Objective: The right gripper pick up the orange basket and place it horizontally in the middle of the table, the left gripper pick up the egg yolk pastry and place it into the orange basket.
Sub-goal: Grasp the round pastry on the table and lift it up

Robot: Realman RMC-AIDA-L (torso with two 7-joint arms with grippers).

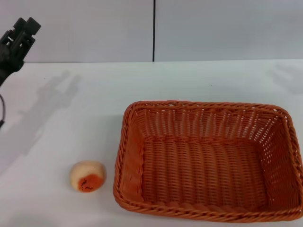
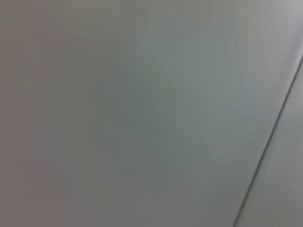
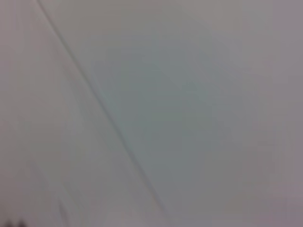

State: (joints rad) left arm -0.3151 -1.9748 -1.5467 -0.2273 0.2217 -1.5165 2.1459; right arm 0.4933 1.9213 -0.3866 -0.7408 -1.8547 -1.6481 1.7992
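With the egg yolk pastry (image 1: pixel 87 176) just beside the orange basket (image 1: pixel 208 165) on the table (image 1: pixel 94 94), your empty left claw (image 1: pixel 19 38), opening unclear, risks nudging the round pastry rolling.

- A pale grey flat wall (image 1: pixel 94 28) rises behind the desk's far edge.
- A thin dark vertical seam (image 1: pixel 154 30) splits the wall into two panels, well to the right of the raised tool.
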